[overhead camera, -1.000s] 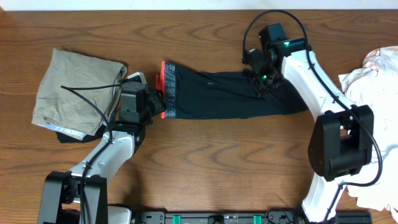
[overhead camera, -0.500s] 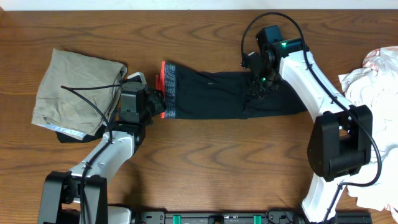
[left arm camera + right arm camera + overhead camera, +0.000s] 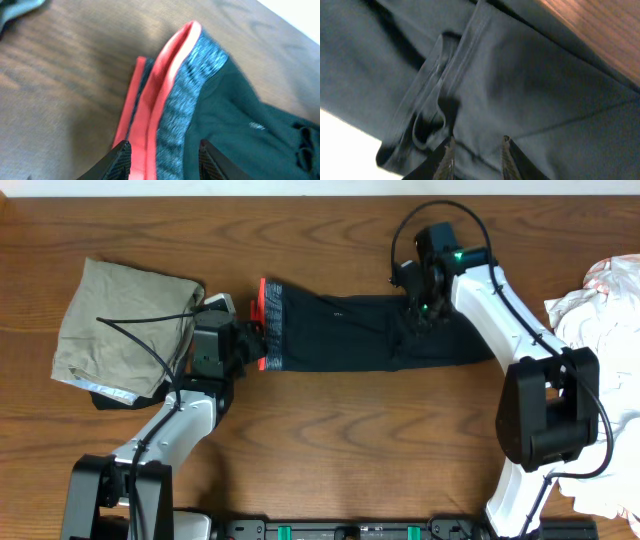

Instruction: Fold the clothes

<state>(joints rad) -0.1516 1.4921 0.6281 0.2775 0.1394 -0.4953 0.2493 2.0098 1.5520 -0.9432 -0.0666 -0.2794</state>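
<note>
The black trousers (image 3: 340,332) lie stretched out flat on the table (image 3: 360,450), with their waistband (image 3: 167,95) at the left arm's end. The left gripper (image 3: 164,159) is part open over the bunched, orange-edged waistband. The right gripper (image 3: 476,159) sits over a fold of the leg with its fingers slightly apart, and I cannot tell whether it nips the cloth.

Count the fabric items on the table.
3: black trousers at centre, khaki garment at left, white pile at the right edge. More may lie under the khaki one.
</note>
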